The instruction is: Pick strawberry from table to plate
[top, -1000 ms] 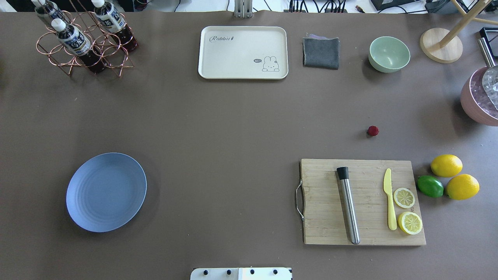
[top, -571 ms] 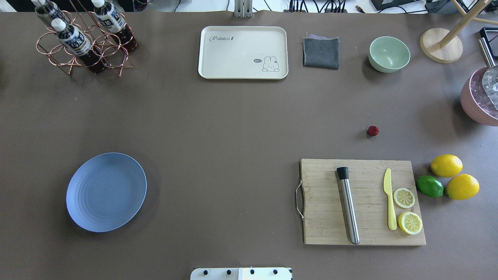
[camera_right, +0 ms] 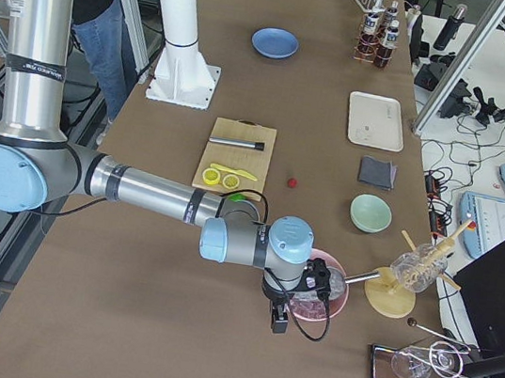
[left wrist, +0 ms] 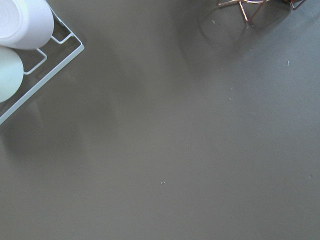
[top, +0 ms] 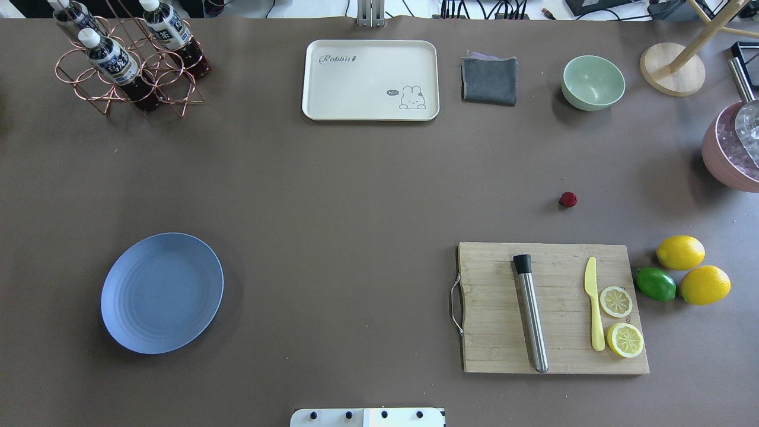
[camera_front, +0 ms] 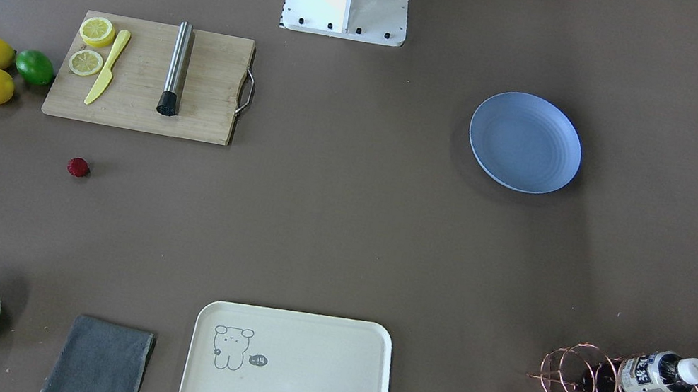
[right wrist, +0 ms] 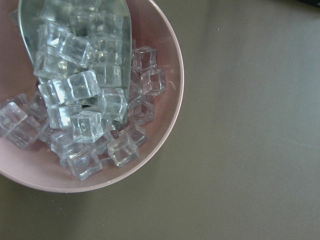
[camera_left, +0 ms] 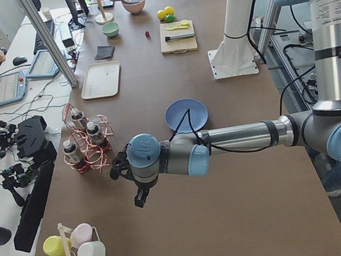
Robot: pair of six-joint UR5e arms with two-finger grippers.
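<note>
The strawberry [top: 568, 199] is a tiny dark-red berry lying on the grey-brown table [top: 356, 196], just beyond the cutting board; it also shows in the front-facing view [camera_front: 78, 167]. The light-blue plate [top: 162, 293] sits far off on the left side with nothing on it. Neither gripper appears overhead. The left gripper [camera_left: 141, 194] hangs over the table's left part near the bottle rack, and the right gripper [camera_right: 279, 318] hovers over the pink ice bowl at the right end. I cannot tell whether either is open or shut.
A wooden cutting board [top: 551, 308] carries a steel muddler, a yellow knife and lemon halves. Two lemons and a lime [top: 656, 283] lie beside it. A pink bowl of ice [right wrist: 170, 100], a green bowl [top: 593, 82], a cream tray [top: 370, 80] and a bottle rack [top: 127, 59] ring the table.
</note>
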